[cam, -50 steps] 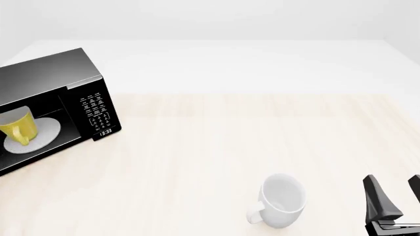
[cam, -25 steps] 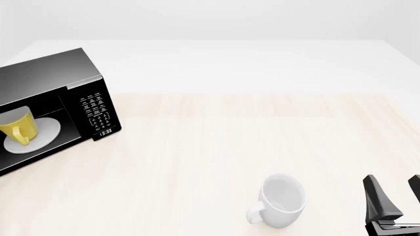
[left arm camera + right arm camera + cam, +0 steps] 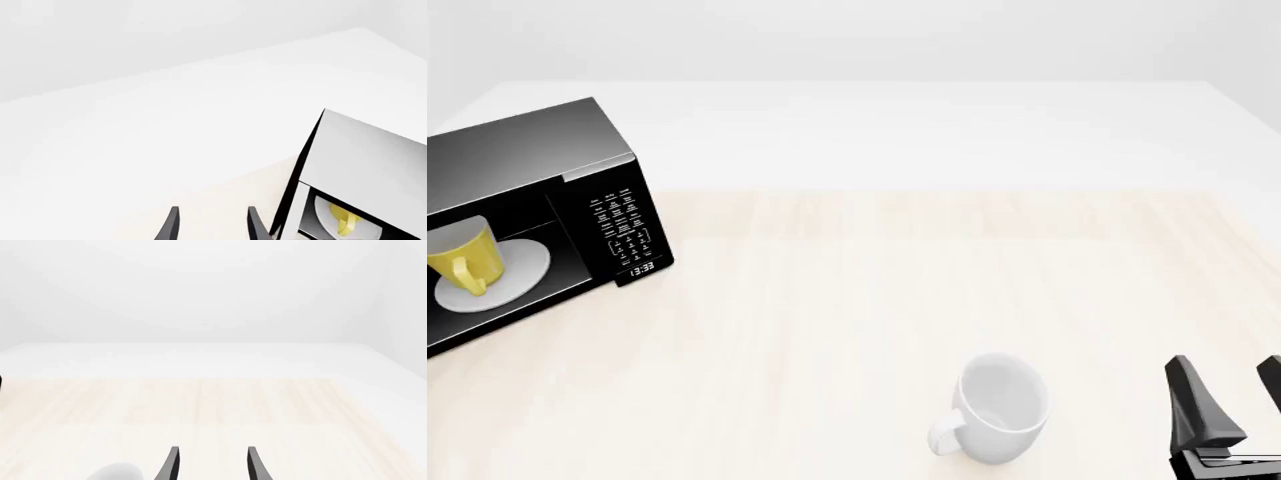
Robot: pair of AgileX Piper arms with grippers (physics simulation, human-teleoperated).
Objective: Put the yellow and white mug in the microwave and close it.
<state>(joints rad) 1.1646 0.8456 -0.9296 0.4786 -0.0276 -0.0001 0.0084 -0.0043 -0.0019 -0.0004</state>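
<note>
The black microwave (image 3: 547,160) stands at the table's far left with its cavity showing. Inside it, the yellow and white mug (image 3: 465,258) stands upright on the round white turntable plate (image 3: 523,272). The left wrist view shows the microwave (image 3: 363,150) from beside it, with the mug (image 3: 343,222) just visible inside. My left gripper (image 3: 212,227) is open and holds nothing; it is apart from the microwave and does not show in the front view. At the front right corner my right gripper (image 3: 1233,400) stands open and empty; it appears again in its own wrist view (image 3: 212,467).
An all-white mug (image 3: 1001,408) stands upright on the table just left of my right gripper, and its rim shows in the right wrist view (image 3: 117,472). The microwave's keypad and clock display (image 3: 627,230) face the table's middle. The pale wooden tabletop (image 3: 894,290) stretches between them.
</note>
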